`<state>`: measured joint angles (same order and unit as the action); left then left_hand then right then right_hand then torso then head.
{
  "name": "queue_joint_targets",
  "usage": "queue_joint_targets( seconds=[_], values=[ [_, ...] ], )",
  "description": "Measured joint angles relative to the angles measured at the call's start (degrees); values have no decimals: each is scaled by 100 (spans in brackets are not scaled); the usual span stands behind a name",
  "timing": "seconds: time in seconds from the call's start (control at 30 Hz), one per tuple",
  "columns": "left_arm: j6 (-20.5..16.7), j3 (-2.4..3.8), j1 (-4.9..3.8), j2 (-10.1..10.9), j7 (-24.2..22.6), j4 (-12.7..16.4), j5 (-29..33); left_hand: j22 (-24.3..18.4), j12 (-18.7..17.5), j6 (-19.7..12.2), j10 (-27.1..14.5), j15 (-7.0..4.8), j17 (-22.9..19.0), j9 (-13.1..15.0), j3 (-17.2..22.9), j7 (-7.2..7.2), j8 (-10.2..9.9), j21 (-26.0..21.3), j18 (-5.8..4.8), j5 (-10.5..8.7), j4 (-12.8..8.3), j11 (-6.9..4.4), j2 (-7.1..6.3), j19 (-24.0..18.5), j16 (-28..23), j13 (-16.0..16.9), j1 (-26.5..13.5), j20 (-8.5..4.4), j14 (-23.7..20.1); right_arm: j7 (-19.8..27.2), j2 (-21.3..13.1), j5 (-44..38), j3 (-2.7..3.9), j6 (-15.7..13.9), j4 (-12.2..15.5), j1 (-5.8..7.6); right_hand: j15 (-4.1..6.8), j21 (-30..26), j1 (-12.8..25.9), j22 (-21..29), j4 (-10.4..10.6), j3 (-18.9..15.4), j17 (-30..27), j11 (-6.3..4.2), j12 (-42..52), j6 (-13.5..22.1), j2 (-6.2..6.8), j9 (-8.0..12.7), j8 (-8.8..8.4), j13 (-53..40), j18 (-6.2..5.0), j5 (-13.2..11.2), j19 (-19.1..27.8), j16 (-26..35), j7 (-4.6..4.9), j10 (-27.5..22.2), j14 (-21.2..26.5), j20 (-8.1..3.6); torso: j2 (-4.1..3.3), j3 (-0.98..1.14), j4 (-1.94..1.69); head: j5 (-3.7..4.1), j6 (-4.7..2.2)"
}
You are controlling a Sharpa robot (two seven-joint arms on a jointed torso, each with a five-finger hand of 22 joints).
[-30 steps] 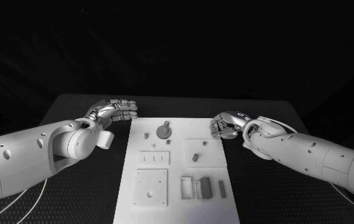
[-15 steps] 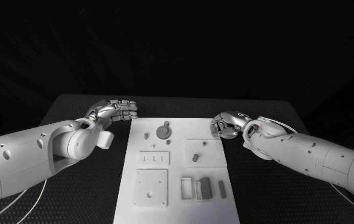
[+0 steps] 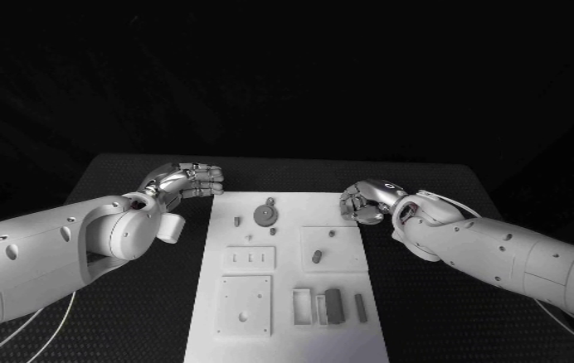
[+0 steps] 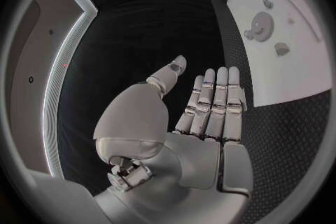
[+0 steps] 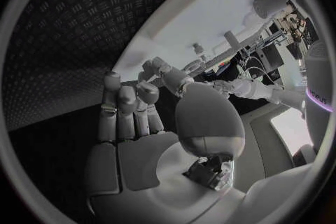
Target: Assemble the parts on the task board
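Both hands flank the task board's far end, holding nothing.

The task board (image 3: 287,276) runs long from near to far; its grey parts (image 3: 265,212) lie between the hands. The left hand (image 3: 187,181) shows straight, pressed-together fingers; the right hand (image 3: 366,200), loosely curled, looks slightly nearer them.

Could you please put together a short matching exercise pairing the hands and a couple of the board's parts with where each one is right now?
Things:
1. left hand
2. right hand
3. round grey part
4. dark upright blocks

Places:
A. at the task board's near end, towards the robot
B. over the black table beside the board's far left corner, holding nothing
C. on the board near its far end
D. at the board's far right edge, fingers curled in

Pairs: 1-B, 2-D, 3-C, 4-A
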<state>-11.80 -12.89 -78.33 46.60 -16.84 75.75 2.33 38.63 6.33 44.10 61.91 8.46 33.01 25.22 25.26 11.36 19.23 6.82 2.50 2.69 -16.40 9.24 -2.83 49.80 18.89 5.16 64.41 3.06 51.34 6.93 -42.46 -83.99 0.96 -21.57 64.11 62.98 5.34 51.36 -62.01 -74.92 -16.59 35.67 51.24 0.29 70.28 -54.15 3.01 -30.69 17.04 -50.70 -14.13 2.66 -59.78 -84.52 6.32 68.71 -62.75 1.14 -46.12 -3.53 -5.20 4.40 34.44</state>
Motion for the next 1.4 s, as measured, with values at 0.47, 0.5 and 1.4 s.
queue_joint_targets(
  seconds=[0.47,0.5,1.4],
  values=[
    [420,176,-201,40,604,121,-965,273,471,646,821,-407,510,36,-306,-241,224,369,16,0,6,-436,213,654,463,392,-703,-348,775,-379,-27,-258,25,-159,675,350,42,22,-47,0,-2,-2,-5,-40,0,-56,-46,-13,33,0,-5,-1,-23,0,-36,42,-61,-23,10,2,1,-23,-63],
    [447,173,-241,41,680,157,-1084,299,497,690,869,-441,559,33,-306,-249,224,412,15,0,6,-455,237,693,501,432,-727,-377,809,-418,-21,-293,27,-155,750,381,44,22,-47,1,-2,-2,-6,-40,0,-65,-46,-13,53,0,-5,-1,-23,0,-46,42,-62,-23,10,2,1,-26,-73],
    [921,133,-686,-636,3046,580,-2522,483,696,676,1025,-571,1175,-147,-648,-196,18,512,-43,41,238,-576,103,928,562,990,-1723,-585,1042,-894,517,-646,219,45,1681,479,69,22,-67,1,-1,-34,-18,-51,0,-76,26,-17,69,12,-8,-1,-22,0,-56,72,-51,-22,-2,-10,-3,-122,-178]
  ],
)
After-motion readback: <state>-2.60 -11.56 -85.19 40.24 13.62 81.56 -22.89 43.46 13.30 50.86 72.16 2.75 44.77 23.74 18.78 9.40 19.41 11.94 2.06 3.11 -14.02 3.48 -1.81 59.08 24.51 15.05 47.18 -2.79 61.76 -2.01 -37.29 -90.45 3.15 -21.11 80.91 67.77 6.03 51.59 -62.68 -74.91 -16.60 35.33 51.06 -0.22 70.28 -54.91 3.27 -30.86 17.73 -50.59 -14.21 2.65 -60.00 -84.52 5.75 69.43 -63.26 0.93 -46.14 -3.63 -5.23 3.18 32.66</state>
